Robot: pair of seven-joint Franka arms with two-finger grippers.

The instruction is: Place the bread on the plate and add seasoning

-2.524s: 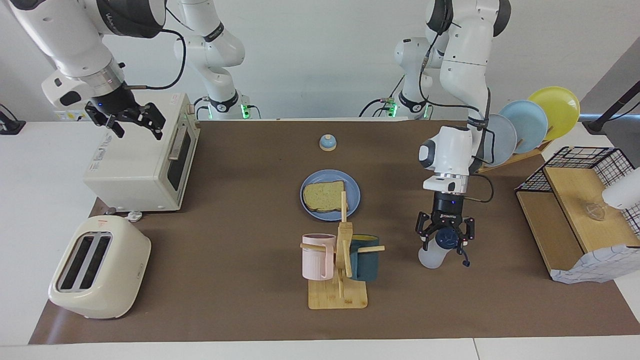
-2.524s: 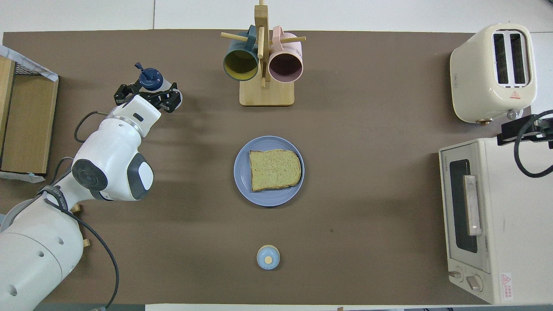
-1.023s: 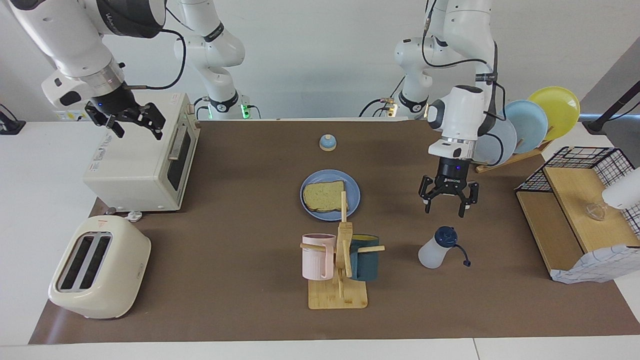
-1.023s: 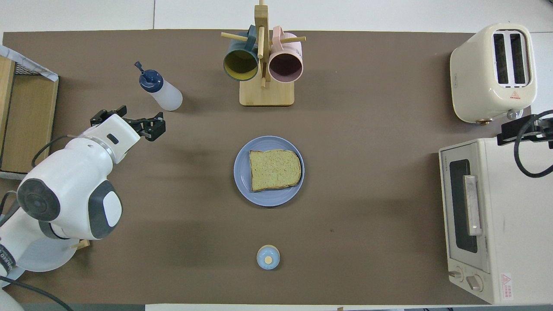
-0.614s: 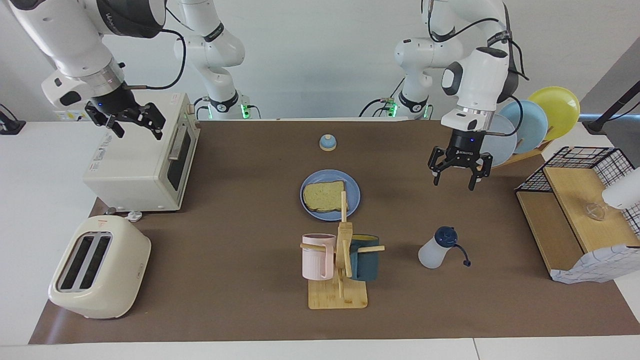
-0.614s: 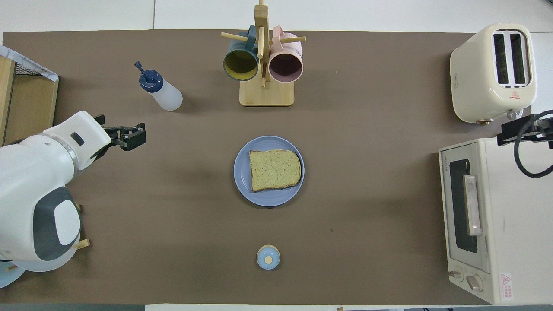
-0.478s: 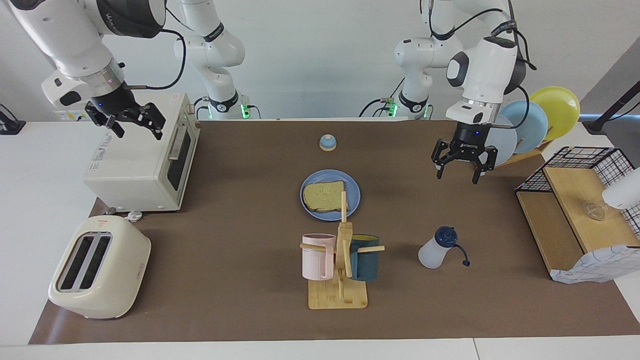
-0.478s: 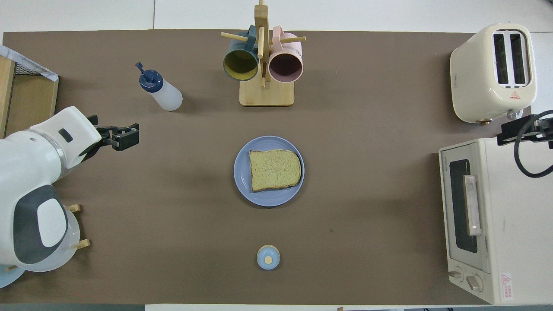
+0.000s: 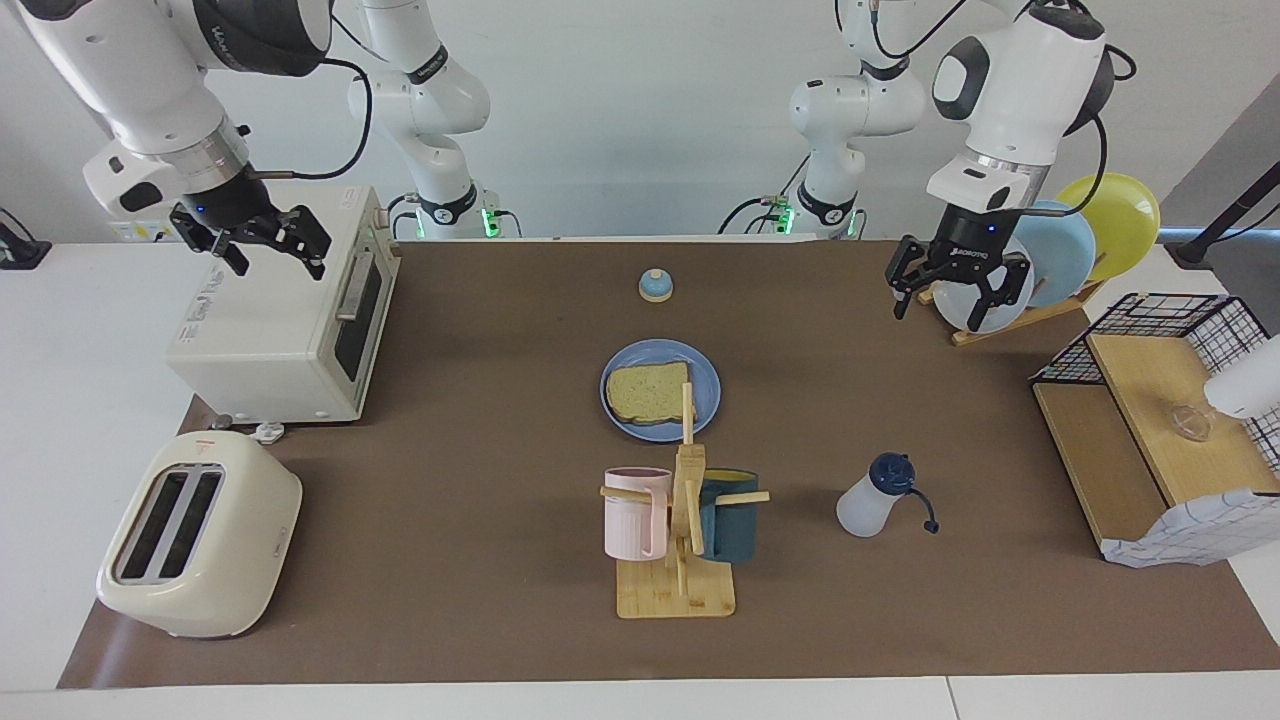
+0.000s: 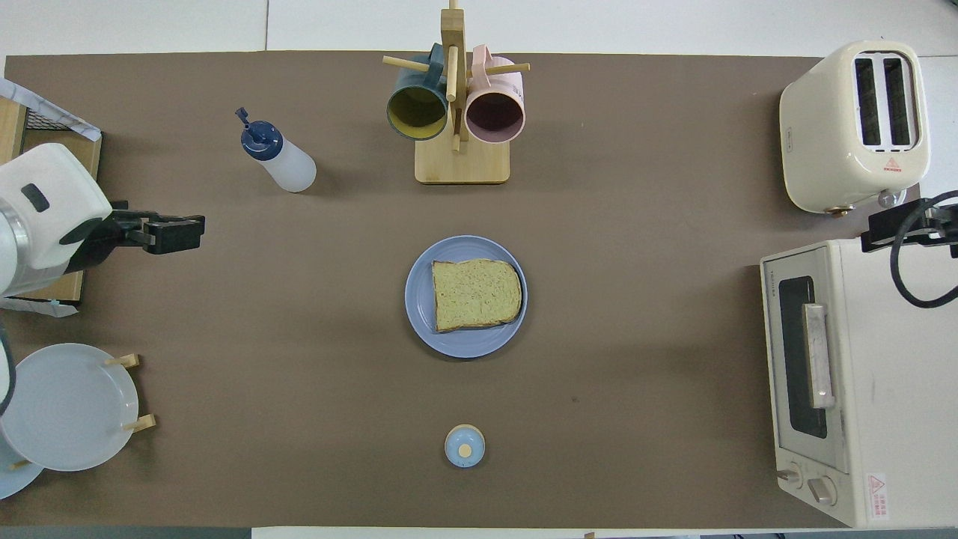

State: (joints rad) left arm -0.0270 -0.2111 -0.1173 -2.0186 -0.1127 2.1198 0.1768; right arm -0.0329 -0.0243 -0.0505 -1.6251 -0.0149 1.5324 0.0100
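The bread (image 9: 648,394) lies flat on the blue plate (image 9: 706,395) in the middle of the surface (image 9: 480,400), and the seasoning bottle (image 9: 868,505) stands upright on the surface toward the left arm's end, farther from the robots than the plate and beside the mug rack (image 9: 682,520), with its tethered stopper dangling free. Both arms hold nothing: the left gripper (image 9: 952,298) hangs with its fingers spread over the edge of the surface by the plate rack (image 9: 1040,262), and the right gripper (image 9: 262,250), also spread, waits over the toaster oven (image 9: 285,320). The likely trouble from here is small: the left gripper hangs just beside the rack plates, so a careless swing could knock one off its pegs, and the uncapped bottle could spill if anything brushes it. Judging by the layout, the task looks finished or nearly so. Compared with a second ago, the left gripper has risen and drawn back from a spot over the surface near the bottle toward the plate rack; a little earlier still it was around the bottle's cap. Bread, plate, bottle and right arm are unchanged.
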